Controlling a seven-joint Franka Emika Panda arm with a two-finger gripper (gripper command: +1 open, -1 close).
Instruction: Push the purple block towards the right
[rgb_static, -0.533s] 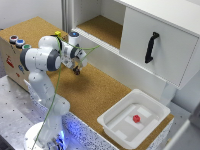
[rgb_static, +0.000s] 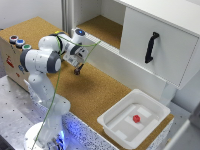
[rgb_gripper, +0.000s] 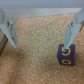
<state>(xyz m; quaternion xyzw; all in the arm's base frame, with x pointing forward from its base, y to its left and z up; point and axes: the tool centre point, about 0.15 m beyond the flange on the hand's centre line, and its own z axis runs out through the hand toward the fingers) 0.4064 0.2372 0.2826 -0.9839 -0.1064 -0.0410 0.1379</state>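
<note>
Purple block (rgb_gripper: 65, 54) rests on the cork tabletop (rgb_gripper: 37, 47), below one fingertip of the gripper (rgb_gripper: 44, 36) at its 5 o'clock in the wrist view. Fingers spread apart, grasping nothing.

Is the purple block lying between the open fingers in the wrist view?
No. The purple block sits under one finger, not between the two.
</note>
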